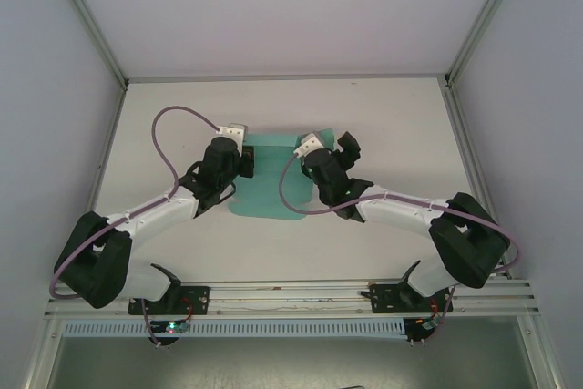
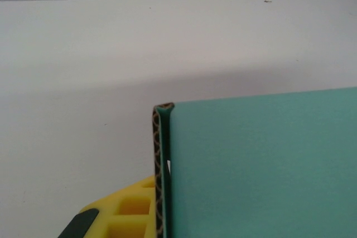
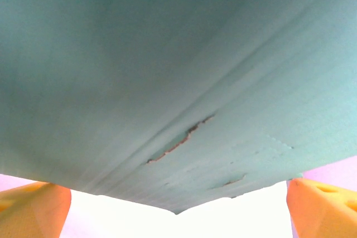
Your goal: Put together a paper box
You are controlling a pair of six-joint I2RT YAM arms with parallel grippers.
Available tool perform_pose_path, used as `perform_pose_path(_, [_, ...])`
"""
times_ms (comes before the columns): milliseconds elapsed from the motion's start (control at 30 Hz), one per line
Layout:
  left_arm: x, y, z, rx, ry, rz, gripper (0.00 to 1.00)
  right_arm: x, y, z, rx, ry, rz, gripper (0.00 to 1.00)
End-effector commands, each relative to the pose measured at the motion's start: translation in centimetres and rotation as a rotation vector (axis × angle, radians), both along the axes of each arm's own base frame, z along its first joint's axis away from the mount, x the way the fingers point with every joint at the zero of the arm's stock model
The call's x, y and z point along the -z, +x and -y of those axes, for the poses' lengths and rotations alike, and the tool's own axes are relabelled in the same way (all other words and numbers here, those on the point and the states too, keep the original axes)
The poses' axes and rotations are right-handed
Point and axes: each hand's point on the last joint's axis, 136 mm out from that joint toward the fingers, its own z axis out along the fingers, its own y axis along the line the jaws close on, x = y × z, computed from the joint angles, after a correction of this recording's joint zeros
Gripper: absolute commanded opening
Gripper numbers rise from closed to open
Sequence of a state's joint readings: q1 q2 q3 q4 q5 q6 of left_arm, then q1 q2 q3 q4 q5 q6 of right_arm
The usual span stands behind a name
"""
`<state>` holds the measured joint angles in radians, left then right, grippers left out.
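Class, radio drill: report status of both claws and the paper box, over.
Left claw shut on folded left edge of paper box. Right claw open at lifted right flap. Box not yet formed. No obstruction seen.

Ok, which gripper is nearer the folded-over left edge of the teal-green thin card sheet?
Left. The left gripper is shut on that folded edge, a yellow finger beside it. The right gripper stands open at the opposite, right side of the teal-green thin card sheet.

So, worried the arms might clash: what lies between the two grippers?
The paper box, a teal sheet, spans from the left gripper to the right gripper in the top external view.
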<state>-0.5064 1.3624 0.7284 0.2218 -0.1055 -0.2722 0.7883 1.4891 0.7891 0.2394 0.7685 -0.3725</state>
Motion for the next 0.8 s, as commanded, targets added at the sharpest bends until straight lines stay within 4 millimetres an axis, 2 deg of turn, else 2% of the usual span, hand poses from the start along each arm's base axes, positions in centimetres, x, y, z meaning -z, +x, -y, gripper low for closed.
perform_pose_path(0, [1.8, -1.4, 2.4, 0.122, 0.064, -0.043, 0.00, -3.8, 0.3, -2.6, -0.083, 0.144, 0.090, 0.98])
perform_pose_path(133, [1.9, -1.2, 3.1, 0.122, 0.083, -0.049, 0.00, -2.4, 0.4, -4.4, -0.120, 0.043, 0.051, 0.98])
perform_pose_path(233, [1.7, -1.1, 3.5, 0.120, 0.077, -0.047, 0.00, -1.6, 1.1, -4.6, -0.056, -0.081, 0.064, 0.98])
perform_pose_path(333, [1.4, -1.1, 3.6, 0.113, 0.048, -0.048, 0.00, -0.9, 1.8, -4.8, -0.006, -0.125, 0.073, 0.98])
perform_pose_path(433, [1.0, -1.2, 3.8, 0.112, 0.026, -0.047, 0.00, -1.0, 2.0, -5.1, 0.019, -0.095, 0.090, 0.98])
perform_pose_path(567, [0.6, -0.9, 3.3, 0.066, 0.010, -0.043, 0.00, -2.1, 1.7, -4.8, 0.055, -0.012, 0.137, 0.98])
perform_pose_path(633, [0.4, -0.7, 2.7, 0.029, 0.016, -0.044, 0.00, -2.7, 1.4, -4.1, 0.076, 0.054, 0.153, 0.98])
perform_pose_path(767, [0.5, -0.4, 1.6, -0.029, 0.028, -0.043, 0.00, -2.5, 0.2, -2.3, 0.046, 0.113, 0.117, 0.98])
